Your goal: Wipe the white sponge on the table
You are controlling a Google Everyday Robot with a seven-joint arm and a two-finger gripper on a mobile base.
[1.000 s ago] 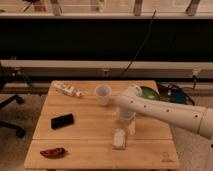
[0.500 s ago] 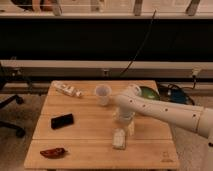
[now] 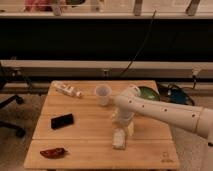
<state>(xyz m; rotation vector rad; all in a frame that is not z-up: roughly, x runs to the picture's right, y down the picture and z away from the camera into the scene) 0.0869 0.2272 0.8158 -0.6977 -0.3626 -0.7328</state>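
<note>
The desk (image 3: 90,135), a light wooden square of wide planks, fills the lower middle of the view, in front of a dark wall band crossed by pale rails. The white arm (image 3: 165,114) comes in from the right edge and runs across the desk's right side, bending down near the middle. Part of a black office chair (image 3: 7,107) stands on the floor to the left, off the desk.

A green rounded object (image 3: 148,93) sits at the far right corner, partly hidden behind the arm. A translucent white cup (image 3: 103,94) stands upright near the far edge, just left of the arm's bend. A white tube-like packet (image 3: 67,90) with red marks lies at the far left corner.

The claw (image 3: 123,125) points down at the desk's middle right, its tip right at the white sponge (image 3: 119,140); it is apart, not clamped on the sponge. The sponge lies flat on the desk towards the near edge, just below the claw.

A black phone-like object (image 3: 62,120) lies on the left side, well apart from the sponge. A dark red thing (image 3: 53,152) lies near the front left corner. A small dark logo (image 3: 166,155) marks the front right corner.
</note>
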